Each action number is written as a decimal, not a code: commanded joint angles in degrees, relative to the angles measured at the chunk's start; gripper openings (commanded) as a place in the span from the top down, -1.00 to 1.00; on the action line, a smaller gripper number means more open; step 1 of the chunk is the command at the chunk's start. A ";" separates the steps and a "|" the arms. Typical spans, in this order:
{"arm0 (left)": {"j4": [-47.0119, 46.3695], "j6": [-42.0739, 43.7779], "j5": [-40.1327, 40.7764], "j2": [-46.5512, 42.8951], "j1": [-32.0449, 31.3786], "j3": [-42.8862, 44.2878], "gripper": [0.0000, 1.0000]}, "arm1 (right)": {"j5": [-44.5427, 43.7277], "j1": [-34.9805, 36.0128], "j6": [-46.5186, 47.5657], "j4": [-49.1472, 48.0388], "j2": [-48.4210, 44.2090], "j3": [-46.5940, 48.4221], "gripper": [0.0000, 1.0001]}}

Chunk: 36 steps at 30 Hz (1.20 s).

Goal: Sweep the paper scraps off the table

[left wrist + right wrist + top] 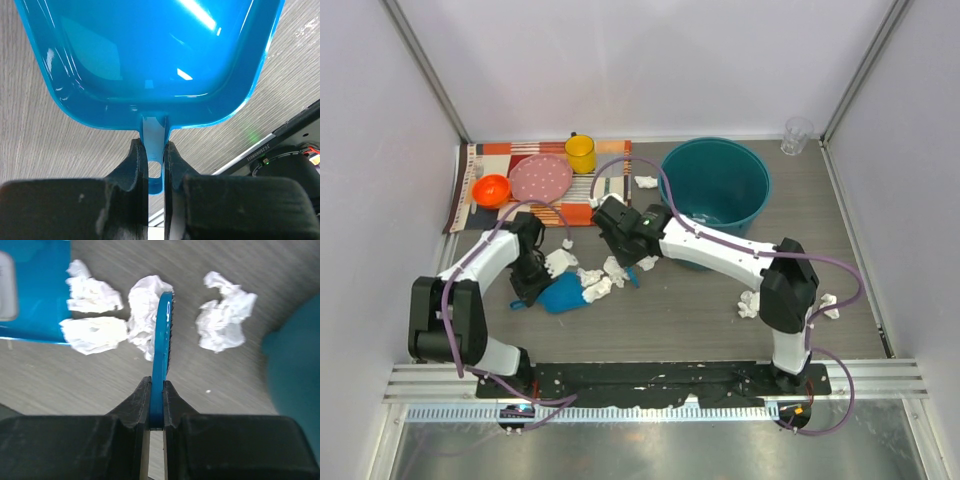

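The paper scraps (95,332) lie on the table (240,390): beyond the right gripper (156,385), clamped on the blue brush (162,325), one wad touches the bristles' dustpan (35,290) side, two meet the dustpan's lip. The left gripper (154,147) pinches the dustpan's handle.

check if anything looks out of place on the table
Crumpled paper scraps litter the table: a cluster by the blue dustpan, one beside the teal bucket, two near the right arm. Nothing else looks odd.

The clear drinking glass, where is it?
In the top view, the clear drinking glass stands in the far right corner, just beyond the round teal plastic bucket.
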State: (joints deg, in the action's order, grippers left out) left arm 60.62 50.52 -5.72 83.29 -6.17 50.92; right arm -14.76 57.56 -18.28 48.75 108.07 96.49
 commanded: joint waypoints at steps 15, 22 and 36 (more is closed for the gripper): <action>-5.69 -4.38 -6.68 1.53 -0.94 1.55 1.00 | 20.21 2.47 -9.58 -19.75 2.14 -1.39 0.99; -10.33 -5.17 -9.04 -1.37 -0.86 -0.11 1.00 | 12.07 2.47 -6.08 -16.15 -2.33 -1.21 0.98; -13.34 -7.27 -16.86 -1.46 -0.51 0.06 1.00 | -7.38 2.12 -4.13 1.08 -17.19 -5.43 0.99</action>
State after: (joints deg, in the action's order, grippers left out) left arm 48.90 44.36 -17.98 82.28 -6.74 48.82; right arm -16.91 59.77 -22.63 47.68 95.96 91.26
